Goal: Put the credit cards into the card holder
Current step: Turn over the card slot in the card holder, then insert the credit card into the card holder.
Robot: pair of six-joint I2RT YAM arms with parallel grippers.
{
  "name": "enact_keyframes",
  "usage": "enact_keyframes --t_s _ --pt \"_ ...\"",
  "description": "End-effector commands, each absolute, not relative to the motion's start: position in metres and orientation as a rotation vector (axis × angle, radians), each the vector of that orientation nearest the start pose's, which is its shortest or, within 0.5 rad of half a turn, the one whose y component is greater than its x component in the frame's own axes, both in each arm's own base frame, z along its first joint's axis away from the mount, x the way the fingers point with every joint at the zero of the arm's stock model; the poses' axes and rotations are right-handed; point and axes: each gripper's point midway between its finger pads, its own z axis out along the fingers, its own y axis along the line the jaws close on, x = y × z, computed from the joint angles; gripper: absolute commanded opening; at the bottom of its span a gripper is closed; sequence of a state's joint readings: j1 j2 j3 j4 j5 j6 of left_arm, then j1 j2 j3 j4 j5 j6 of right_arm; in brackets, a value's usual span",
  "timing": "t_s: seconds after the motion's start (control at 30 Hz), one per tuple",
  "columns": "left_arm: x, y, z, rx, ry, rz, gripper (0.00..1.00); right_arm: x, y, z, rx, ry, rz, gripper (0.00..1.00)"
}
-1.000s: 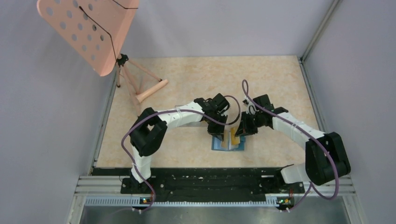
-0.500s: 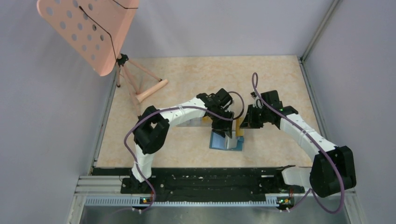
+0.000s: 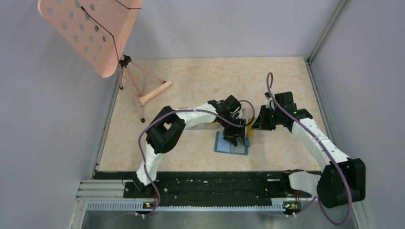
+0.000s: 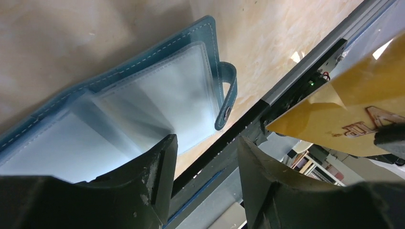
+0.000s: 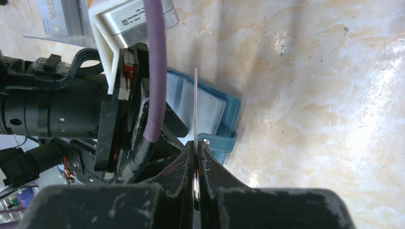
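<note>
Two hazards from here. First, snagging the edge of the orange-yellow card (image 4: 344,105) on a clear sleeve lip, or on the left end effector (image 4: 205,148), instead of slipping it into a pocket. Likely enough, judging by the edge-on hold close above the card holder (image 4: 157,95) and the little room left between the two arms. Second, pushing the sleeves shut or shoving the whole card holder along the counter (image 3: 200,81) under the card's pressure, with no visible pinning of it. Also possible: twisting of so thin a card in so narrow a pinch, then a drop flat beside the snap tab (image 4: 228,93) at the holder's 3 o'clock edge

Left end effector: parted about halfway, gripping nothing, poised over the opened sleeves; contact with them impossible to tell. Right end effector (image 5: 196,150): clamped fully together on the upper edge of the upright orange-yellow card, at roughly 2 o'clock of the card holder in the overhead view. Card holder: lying open on the counter, near 6 o'clock of its middle, close to the arm bases, with no card seen in its pockets yet
</note>
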State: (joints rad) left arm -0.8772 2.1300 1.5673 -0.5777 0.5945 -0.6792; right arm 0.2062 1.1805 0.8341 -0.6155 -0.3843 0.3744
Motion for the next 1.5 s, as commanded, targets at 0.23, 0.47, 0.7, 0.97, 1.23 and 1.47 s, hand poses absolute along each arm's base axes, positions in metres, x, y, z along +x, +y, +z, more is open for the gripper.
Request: enact_keyframes --t_s 0.23,0.47,0.7,0.97,1.23,1.47 --pt "0.224 -0.403 0.107 0.485 2.760 -1.073 0.57 0.248 0.161 0.142 -0.014 2.498 0.965 0.00" --pt "0.218 -0.345 0.085 0.303 2.837 -0.945 0.56 0.237 0.186 0.127 -0.011 2.523 1.137 0.00" --pt "0.209 -0.314 0.054 0.192 2.926 -0.859 0.56 0.224 0.208 0.095 0.023 2.572 1.267 0.00" --pt "0.206 -0.323 0.038 0.208 2.955 -0.920 0.42 0.223 0.207 0.067 0.055 2.629 1.262 0.00" --pt "0.199 -0.337 0.034 0.256 2.977 -0.964 0.27 0.224 0.193 0.051 0.070 2.660 1.199 0.00" --pt "0.194 -0.342 0.031 0.270 2.989 -1.004 0.12 0.223 0.185 0.039 0.062 2.692 1.186 0.00"
